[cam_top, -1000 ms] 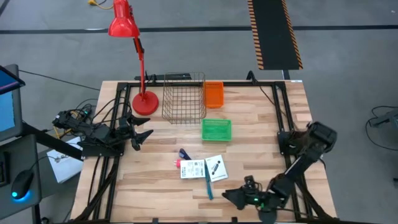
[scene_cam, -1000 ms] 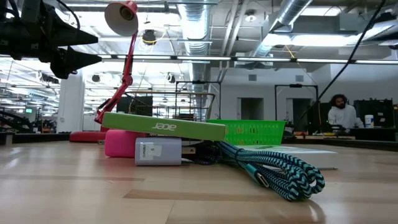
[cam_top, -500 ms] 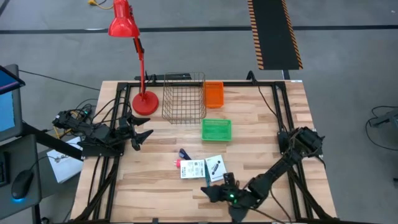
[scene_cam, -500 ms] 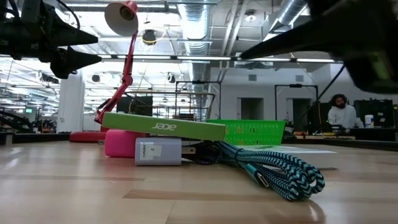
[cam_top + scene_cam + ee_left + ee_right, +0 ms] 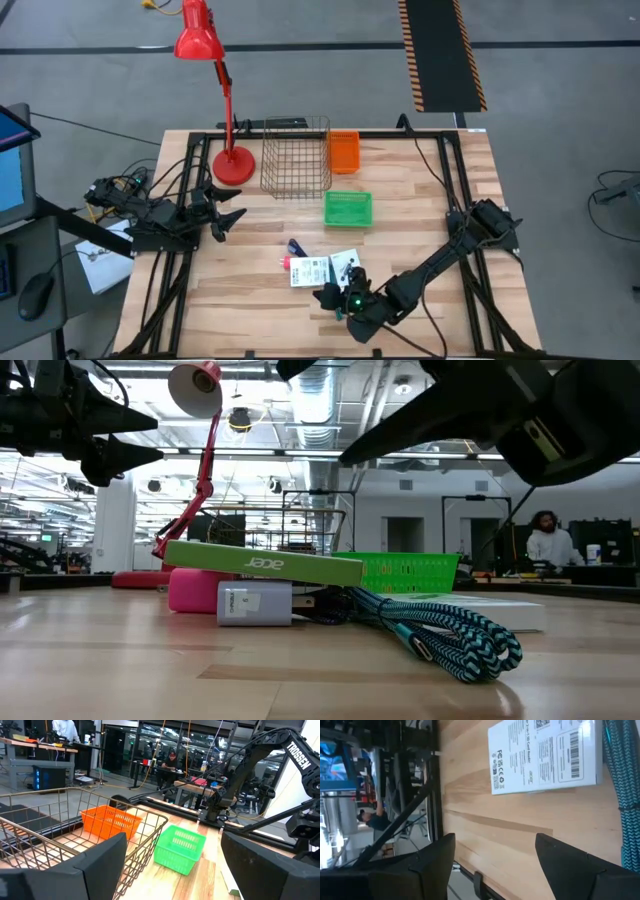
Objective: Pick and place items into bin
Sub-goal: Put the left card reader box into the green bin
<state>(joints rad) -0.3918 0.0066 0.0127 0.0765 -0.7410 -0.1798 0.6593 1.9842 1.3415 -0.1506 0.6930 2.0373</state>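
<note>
- Two arms are in view, and only the right gripper (image 5: 335, 297) is at work: it hangs low over the near middle of the table, at the near edge of the cluster of items, with its fingers spread wide and nothing between them.
- The left gripper (image 5: 228, 220) waits at the table's left edge, well apart from the items, its fingers also parted and empty.
- The step in hand reads as the approach for a first pick; nothing is held, and no item can be seen in any bin.
- The items lie together near the middle of the table: a white box with black print and green sides (image 5: 309, 271), a second white box with a black picture (image 5: 347, 265) just beside it, a teal braided cord (image 5: 450, 635) at their near side, a dark blue piece (image 5: 295, 247) just behind them, and a small pink block (image 5: 192, 589) by the first box.
- In the right wrist view a white box (image 5: 542, 755) and the edge of the cord fill the ground ahead of the fingers.
- The next move likely calls for a short descent onto the cord or a box; the boxes have thick sides to grip, so the fingers would need to straddle them.
- Three containers stand farther back: a wire basket (image 5: 296, 158), an orange bin (image 5: 343, 151) touching its right side, and a green bin (image 5: 348, 208) nearest the items. All three look empty.
</note>
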